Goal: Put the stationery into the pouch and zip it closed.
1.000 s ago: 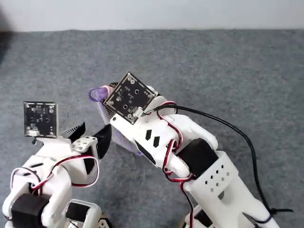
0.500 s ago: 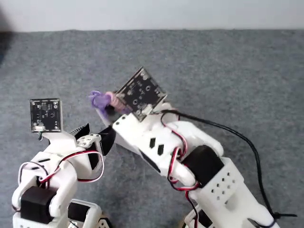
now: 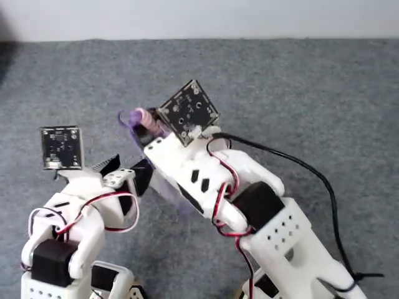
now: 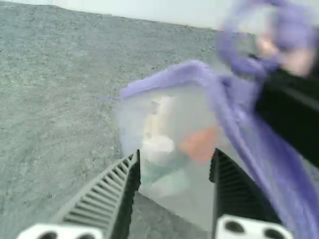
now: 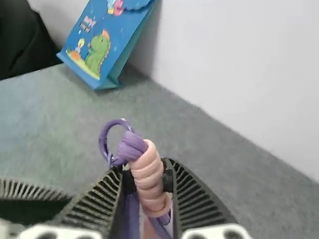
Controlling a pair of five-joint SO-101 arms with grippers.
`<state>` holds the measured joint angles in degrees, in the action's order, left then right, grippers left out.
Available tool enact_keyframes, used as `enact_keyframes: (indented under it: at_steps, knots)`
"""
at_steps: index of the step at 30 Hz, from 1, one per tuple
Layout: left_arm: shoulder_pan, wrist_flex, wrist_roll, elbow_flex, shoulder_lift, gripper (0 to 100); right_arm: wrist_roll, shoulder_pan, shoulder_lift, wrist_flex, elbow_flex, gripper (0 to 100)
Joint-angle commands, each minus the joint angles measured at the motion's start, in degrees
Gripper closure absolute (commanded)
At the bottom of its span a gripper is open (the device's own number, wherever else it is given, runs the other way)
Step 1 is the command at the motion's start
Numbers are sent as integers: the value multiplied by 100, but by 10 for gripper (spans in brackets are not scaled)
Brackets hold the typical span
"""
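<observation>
The pouch (image 4: pixel 169 144) is translucent with purple trim, and pale and orange stationery shows inside it. My left gripper (image 4: pixel 174 172) is open at the pouch's lower end, one ribbed finger on each side. In the high view the pouch (image 3: pixel 169 192) hangs between the two arms, largely hidden under the right arm. My right gripper (image 5: pixel 147 191) is shut on the zipper pull, a pink coiled charm (image 5: pixel 148 174) with a purple ring (image 5: pixel 110 137). Seen from above, that charm (image 3: pixel 136 117) sticks out past the right gripper (image 3: pixel 151 132), with the left gripper (image 3: pixel 132 175) just below it.
Grey carpet (image 3: pixel 299 87) covers the table, with open room at the back and right. A black cable (image 3: pixel 321 180) trails from the right arm. A blue gift bag (image 5: pixel 107 40) leans against the white wall, next to a dark object (image 5: pixel 20 40).
The right gripper has stayed almost in place with the zipper pull, and its wrist has turned. The left arm has shifted slightly towards the right arm and the pouch.
</observation>
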<state>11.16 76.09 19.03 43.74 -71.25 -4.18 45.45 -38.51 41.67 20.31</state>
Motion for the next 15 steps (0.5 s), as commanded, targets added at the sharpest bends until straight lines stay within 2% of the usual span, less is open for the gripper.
enact_keyframes:
  at_steps: [1, 4, 8, 11, 15]
  knots:
    - [677, -246, 18, -40, 70, 835, -132, 40, 127, -804, -62, 991]
    - [914, -475, 26, -22, 70, 899, -519, 48, 286, -1262, -79, 991]
    - [914, -1152, 18, 365, 70, 923, -598, 163, 426, -1297, -273, 991]
    - [914, -1354, 35, 523, 70, 924, -580, 277, 374, -910, -308, 991]
    - [651, -1204, 35, 444, 53, 924, -396, 259, 189, -382, -273, 991]
